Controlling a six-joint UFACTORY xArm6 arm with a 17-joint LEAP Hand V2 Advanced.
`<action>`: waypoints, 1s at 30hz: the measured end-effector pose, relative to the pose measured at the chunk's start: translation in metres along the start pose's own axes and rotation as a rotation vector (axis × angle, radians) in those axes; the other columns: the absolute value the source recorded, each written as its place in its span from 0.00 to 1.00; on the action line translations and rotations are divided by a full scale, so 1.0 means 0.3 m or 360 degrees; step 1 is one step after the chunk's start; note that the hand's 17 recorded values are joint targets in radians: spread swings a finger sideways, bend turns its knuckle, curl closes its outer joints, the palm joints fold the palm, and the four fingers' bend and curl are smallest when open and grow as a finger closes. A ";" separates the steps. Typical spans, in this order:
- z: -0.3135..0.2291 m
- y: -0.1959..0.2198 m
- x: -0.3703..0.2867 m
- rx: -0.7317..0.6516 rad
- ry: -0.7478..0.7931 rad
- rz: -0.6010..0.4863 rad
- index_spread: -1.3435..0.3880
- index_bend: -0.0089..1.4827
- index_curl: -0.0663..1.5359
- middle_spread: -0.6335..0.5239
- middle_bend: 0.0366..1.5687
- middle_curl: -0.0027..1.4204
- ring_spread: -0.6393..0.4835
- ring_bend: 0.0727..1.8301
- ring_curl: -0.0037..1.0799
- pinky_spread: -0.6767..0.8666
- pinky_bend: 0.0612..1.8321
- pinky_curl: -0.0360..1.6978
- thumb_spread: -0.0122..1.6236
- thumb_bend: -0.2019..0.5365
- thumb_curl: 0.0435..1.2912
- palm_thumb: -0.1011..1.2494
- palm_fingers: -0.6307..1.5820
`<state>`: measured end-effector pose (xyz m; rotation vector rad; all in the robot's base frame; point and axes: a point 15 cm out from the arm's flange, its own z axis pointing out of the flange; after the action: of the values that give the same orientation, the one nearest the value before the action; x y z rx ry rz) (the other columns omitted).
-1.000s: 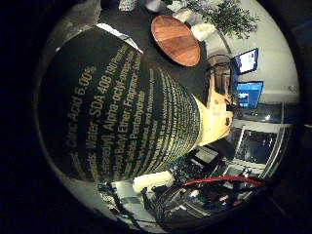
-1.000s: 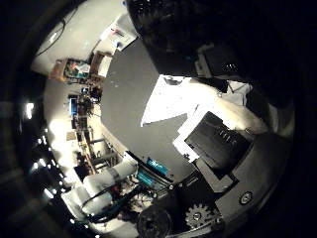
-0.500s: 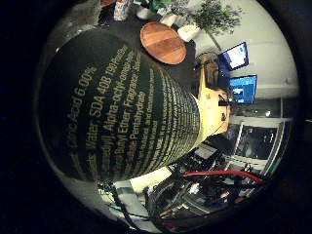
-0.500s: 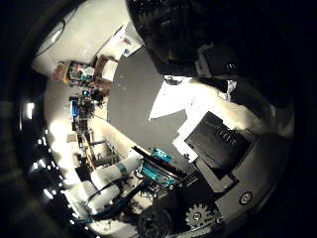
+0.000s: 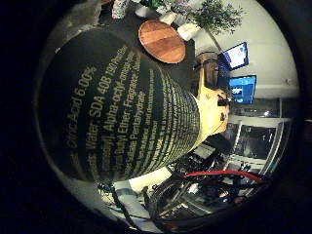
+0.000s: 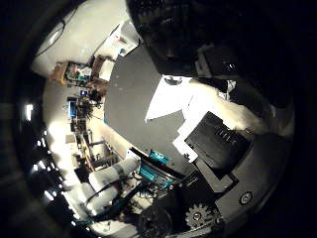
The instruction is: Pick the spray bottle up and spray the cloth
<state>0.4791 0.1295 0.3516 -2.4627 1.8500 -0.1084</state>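
The spray bottle point(image 5: 117, 107) is a dark cylinder with pale yellow print, and it fills most of the little finger side view, pressed close against my palm. My right hand point(image 6: 218, 144) shows as black and white finger parts curled beside the bottle's dark body point(image 6: 173, 34). The hand holds the bottle above a dark table point(image 6: 129, 109). A white cloth point(image 6: 171, 99) lies flat on that table, below the hand and bottle. The bottle's nozzle is not visible.
A round wooden board point(image 5: 162, 41) lies on the dark table beyond the bottle, with white cups point(image 5: 187, 30) and a potted plant point(image 5: 214, 14) beside it. Lit monitors point(image 5: 241, 56) and cluttered desks stand around. The white arm point(image 6: 104, 183) reaches in from below.
Both views have shifted and turned a little, so the hand has moved with the bottle. The bottle stays against the palm and the cloth lies as before.
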 end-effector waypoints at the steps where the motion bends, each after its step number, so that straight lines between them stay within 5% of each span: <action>1: 0.006 -0.002 0.000 -0.0004 0.0000 0.0002 0.58 0.65 0.71 0.32 0.73 0.80 0.30 0.69 0.94 0.33 0.54 0.94 0.50 0.25 0.65 0.79 0.76; 11: 0.087 -0.036 0.007 0.0028 -0.0027 0.0037 0.58 0.65 0.71 0.32 0.72 0.80 0.31 0.69 0.94 0.33 0.54 0.94 0.50 0.25 0.65 0.79 0.76; 30: -0.298 -0.071 -0.409 0.0435 -0.0676 0.0015 0.58 0.65 0.71 0.32 0.72 0.81 0.31 0.69 0.94 0.33 0.54 0.94 0.51 0.25 0.65 0.78 0.76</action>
<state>0.4573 0.2528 0.4400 -2.0930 1.5513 0.1431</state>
